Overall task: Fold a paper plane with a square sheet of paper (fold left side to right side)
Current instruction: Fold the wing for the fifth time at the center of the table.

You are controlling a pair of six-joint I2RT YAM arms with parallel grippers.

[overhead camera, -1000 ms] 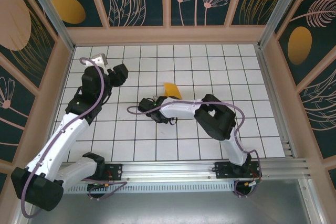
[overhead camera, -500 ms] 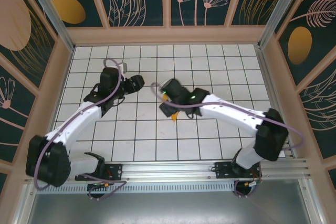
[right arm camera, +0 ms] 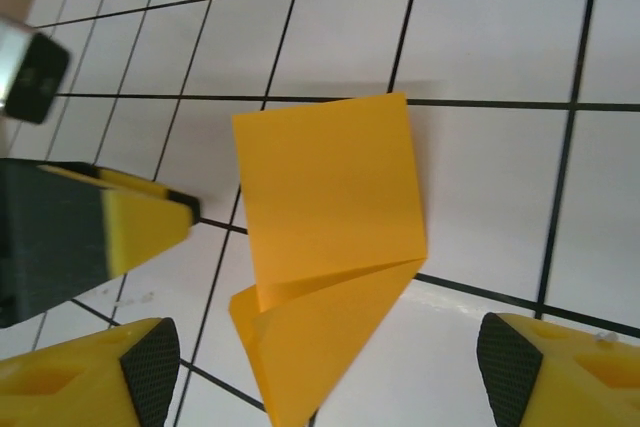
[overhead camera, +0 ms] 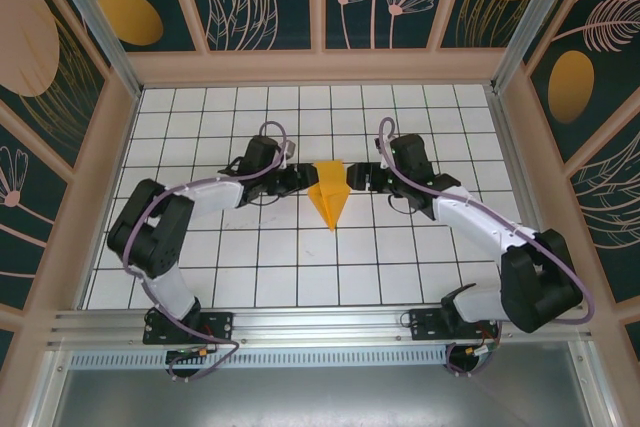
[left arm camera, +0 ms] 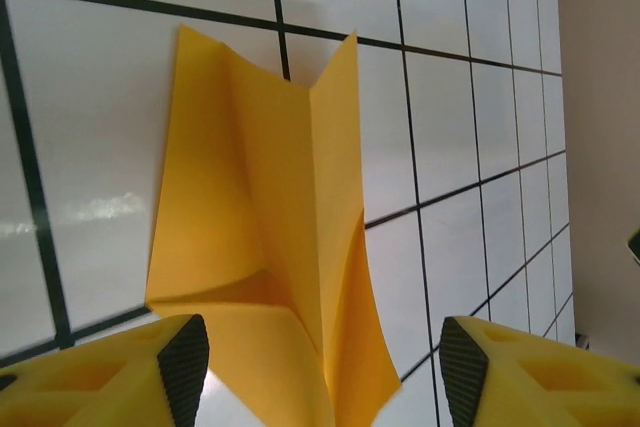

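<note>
Orange-yellow paper plane point(overhead camera: 328, 197) lying on white tiles point(overhead camera: 400, 247), flanked by left gripper point(overhead camera: 297, 180) and right gripper point(overhead camera: 358, 177), each spread wide around one side of it, clamping nothing.

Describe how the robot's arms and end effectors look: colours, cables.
Left arm and right arm: white links, black joints, looping lilac cables. Left end effector and right end effector: two yellow fingers each, black textured pads.

White gridded tabletop point(overhead camera: 300, 277), dark floral walls point(overhead camera: 350, 17)
</note>
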